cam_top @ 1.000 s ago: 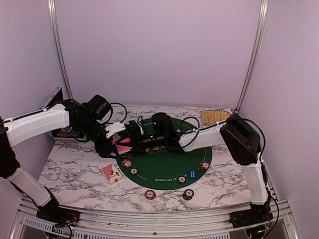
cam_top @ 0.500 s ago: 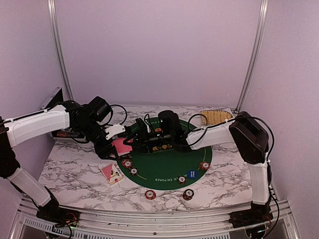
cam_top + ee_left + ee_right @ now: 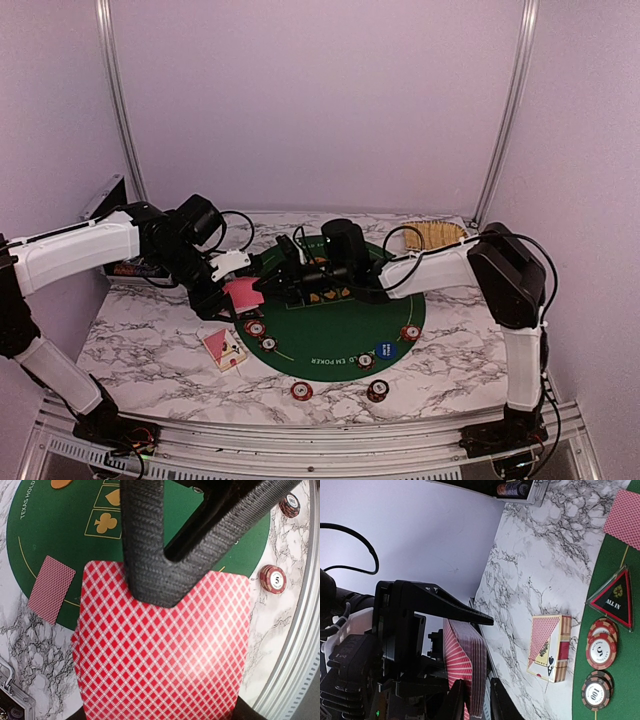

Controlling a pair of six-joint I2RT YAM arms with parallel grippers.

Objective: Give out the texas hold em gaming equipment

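My left gripper (image 3: 228, 291) is shut on a deck of red-backed cards (image 3: 244, 293), which fills the lower left wrist view (image 3: 160, 660). My right gripper (image 3: 274, 282) reaches over the green mat to that deck. In the right wrist view its fingers (image 3: 455, 700) straddle the deck's edge (image 3: 470, 665) with a narrow gap, and one black finger (image 3: 150, 565) lies on the top card. A single card (image 3: 51, 589) lies at the mat's rim. Chip stacks (image 3: 255, 328) and a blue button (image 3: 383, 350) sit along the mat's near side. The dark triangular marker (image 3: 615, 600) and an orange button (image 3: 62, 483) also lie on the mat.
A card box (image 3: 224, 347) lies on the marble left of the mat (image 3: 330, 330). Two chip stacks (image 3: 302, 390) sit on the marble near the front edge. A straw tray (image 3: 432, 235) is at the back right. A chip case (image 3: 130, 268) stands at the left.
The right gripper has moved slightly to the right, its fingers still near the deck. The left gripper holds the deck nearly in the same place.
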